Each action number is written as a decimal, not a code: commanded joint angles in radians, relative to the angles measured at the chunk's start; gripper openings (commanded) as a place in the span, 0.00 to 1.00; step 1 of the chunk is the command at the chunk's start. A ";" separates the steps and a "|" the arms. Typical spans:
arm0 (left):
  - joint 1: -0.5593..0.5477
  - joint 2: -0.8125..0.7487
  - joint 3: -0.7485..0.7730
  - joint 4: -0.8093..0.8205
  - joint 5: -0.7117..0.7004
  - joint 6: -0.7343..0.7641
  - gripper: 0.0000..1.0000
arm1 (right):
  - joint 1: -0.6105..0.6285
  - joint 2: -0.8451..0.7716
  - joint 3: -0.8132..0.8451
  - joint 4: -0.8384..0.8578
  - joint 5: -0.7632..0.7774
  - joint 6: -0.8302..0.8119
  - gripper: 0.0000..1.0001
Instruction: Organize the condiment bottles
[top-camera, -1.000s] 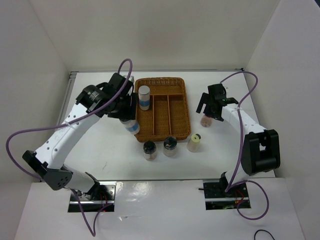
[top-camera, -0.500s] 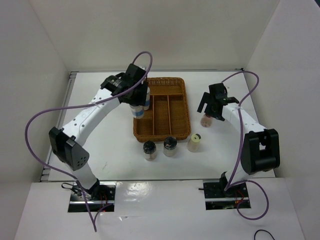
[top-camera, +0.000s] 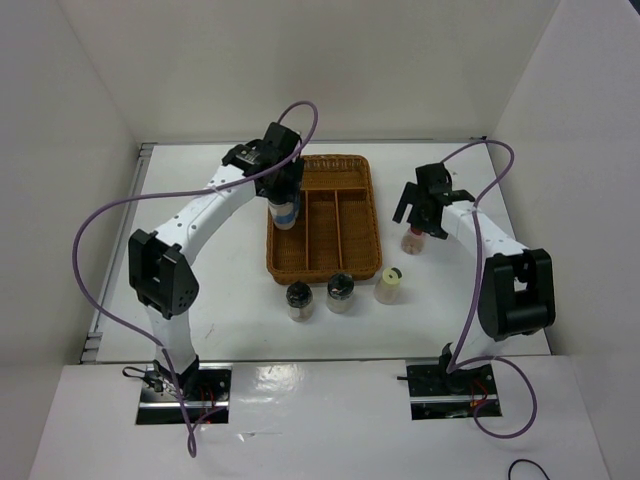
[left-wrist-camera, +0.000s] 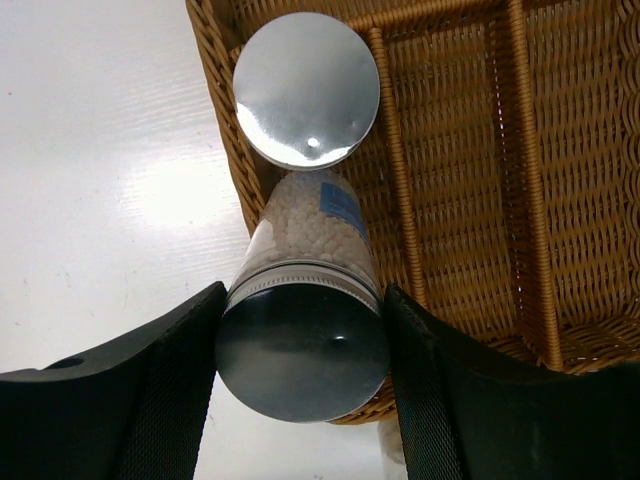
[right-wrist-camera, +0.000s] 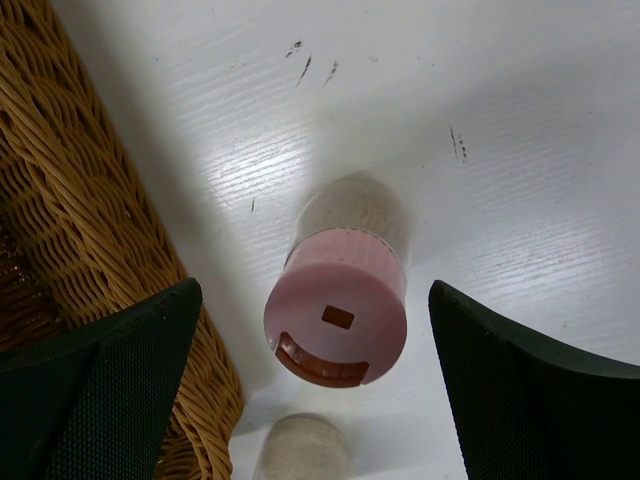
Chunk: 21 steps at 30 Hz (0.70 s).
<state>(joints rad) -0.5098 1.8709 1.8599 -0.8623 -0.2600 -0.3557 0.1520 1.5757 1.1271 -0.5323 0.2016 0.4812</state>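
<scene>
Though both are white with silver tops and blue bands, one white bottle stands upright at the far end of the tray's left compartment. The held bottle leans just near of it, white granules showing through its wall. Its base dips inside the same compartment; whether it touches the floor cannot be told. The left gripper is clenched on its top, the arm reaching far and right over the tray's left rim.

The pink bottle stands on the table just right of the tray. The right gripper hangs over it, released, fingers wide and apart from it.

Two black-capped bottles and the cream bottle stand in a row just near of the tray.
</scene>
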 joint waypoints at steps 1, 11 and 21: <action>0.010 0.013 0.058 0.071 0.015 0.026 0.52 | -0.008 0.024 0.062 0.018 -0.001 0.007 0.98; 0.010 0.051 0.058 0.082 0.054 0.035 0.52 | -0.008 0.033 0.062 0.018 -0.001 -0.003 0.91; 0.010 0.070 0.007 0.092 0.064 0.026 0.54 | -0.008 0.043 0.071 0.000 -0.001 -0.003 0.78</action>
<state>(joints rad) -0.5045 1.9427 1.8671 -0.8288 -0.2039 -0.3393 0.1520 1.6123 1.1526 -0.5323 0.1978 0.4805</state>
